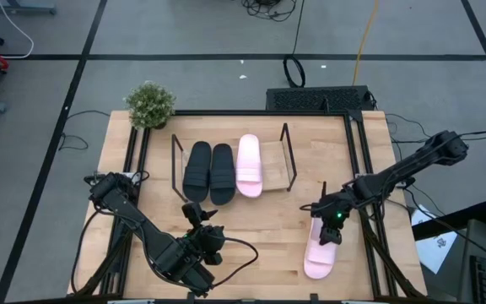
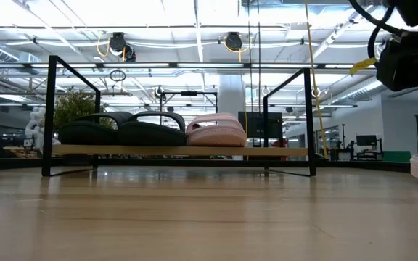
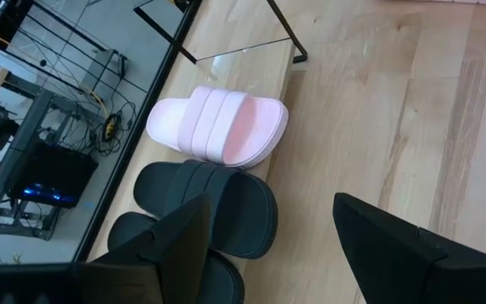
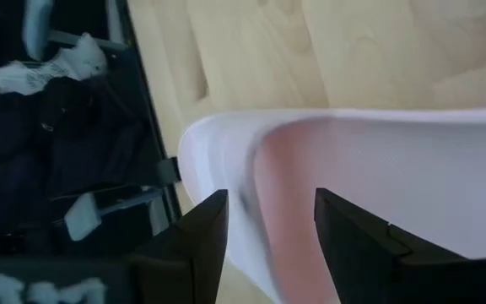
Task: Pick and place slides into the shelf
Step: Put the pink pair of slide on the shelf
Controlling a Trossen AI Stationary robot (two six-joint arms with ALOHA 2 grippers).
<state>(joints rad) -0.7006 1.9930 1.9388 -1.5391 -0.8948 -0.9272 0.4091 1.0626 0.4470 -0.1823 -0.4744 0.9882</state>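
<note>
The shelf [image 1: 287, 143] stands at the table's middle far side. On its wooden base [image 2: 180, 151] lie two black slides [image 1: 209, 169] and one pink slide [image 1: 249, 165], side by side. A second pink slide [image 1: 319, 253] lies near the table's right near corner. My right gripper [image 1: 329, 230] is at that slide's strap. My left gripper [image 1: 194, 211] hangs open in front of the shelf, above the table and apart from the slides, and looks down on the black pair [image 3: 218, 207] and the pink slide [image 3: 222, 127]. My right gripper straddles the rim of the pink slide's strap. One finger [image 4: 201, 236] is at the pale outer edge and the other [image 4: 361, 245] is over the pink inner face. The fingers slant down from above. The slide's near end [image 1: 315, 268] lies on the table.
A small potted plant [image 1: 150, 104] stands at the far left corner. A black box [image 1: 319, 99] sits behind the table's far edge. Black frame rails [image 1: 363, 169] run along the table's left and right sides. Bare wood [image 1: 260, 236] lies between the two grippers.
</note>
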